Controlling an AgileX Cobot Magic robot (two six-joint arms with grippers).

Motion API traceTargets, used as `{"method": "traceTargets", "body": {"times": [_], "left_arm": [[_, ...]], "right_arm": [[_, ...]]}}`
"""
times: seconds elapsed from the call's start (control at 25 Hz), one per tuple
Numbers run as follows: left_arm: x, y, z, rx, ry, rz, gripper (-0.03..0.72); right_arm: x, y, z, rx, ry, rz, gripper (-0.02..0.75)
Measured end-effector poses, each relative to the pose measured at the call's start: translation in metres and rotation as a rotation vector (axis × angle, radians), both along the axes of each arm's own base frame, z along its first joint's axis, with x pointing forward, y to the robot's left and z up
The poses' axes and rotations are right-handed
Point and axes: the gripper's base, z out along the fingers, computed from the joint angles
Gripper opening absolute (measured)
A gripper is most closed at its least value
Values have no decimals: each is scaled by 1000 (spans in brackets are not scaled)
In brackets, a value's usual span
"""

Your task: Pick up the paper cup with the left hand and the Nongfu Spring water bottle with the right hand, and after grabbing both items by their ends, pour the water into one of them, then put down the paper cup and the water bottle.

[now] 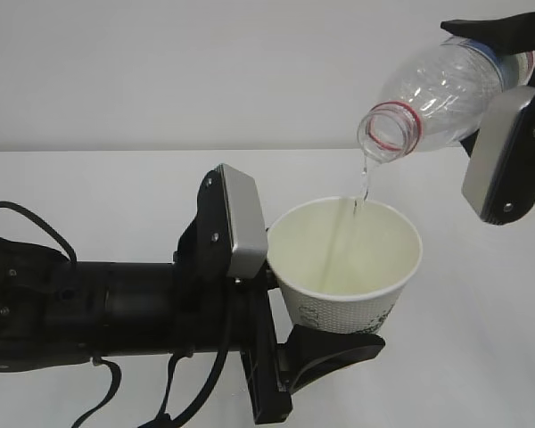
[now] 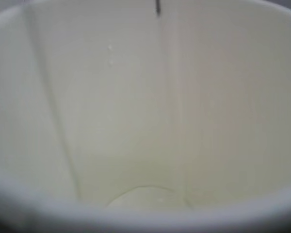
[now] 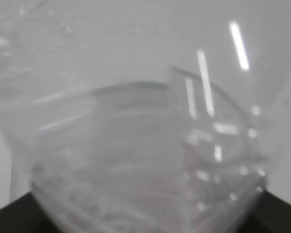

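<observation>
Left arm (image 1: 89, 308) lay across the lower left of the exterior view, grey plate (image 1: 241, 223) up, over a white table (image 1: 481, 357). Left gripper (image 1: 325, 343) held the cup (image 1: 348, 267) near its base, jaws wide open, black finger (image 1: 339, 348) under the bottom edge. Cup was held off the table, tilted a bit with its mouth up and toward the camera.

Bottle (image 1: 437, 89) sat top right, tipped with its mouth down-left, red neck ring (image 1: 394, 129) just above the cup's far rim, not touching it. Right gripper (image 1: 508, 107) was clamped on the bottle's rear end, jaws also wide; fingertips in frame, rest of the gripper mostly out.

Water (image 1: 364, 183) ran in a thin stream from the bottle's mouth into the cup.

Left wrist view: cup (image 2: 145, 121) interior filled the frame, stream entering at top, small pool at the bottom.

Right wrist view: blurred ribbed bottle (image 3: 136, 145) wall only, black finger (image 3: 19, 213) edges at the lower corners.
</observation>
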Motion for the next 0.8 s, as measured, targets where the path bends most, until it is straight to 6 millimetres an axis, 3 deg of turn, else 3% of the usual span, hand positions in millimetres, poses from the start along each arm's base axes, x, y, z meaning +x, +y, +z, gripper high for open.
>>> {"method": "traceTargets", "body": {"times": [0.8], "left_arm": [[-1, -1, 2, -26, -5, -14, 535]], "right_arm": [[0, 0, 1, -3, -8, 3, 504]]}}
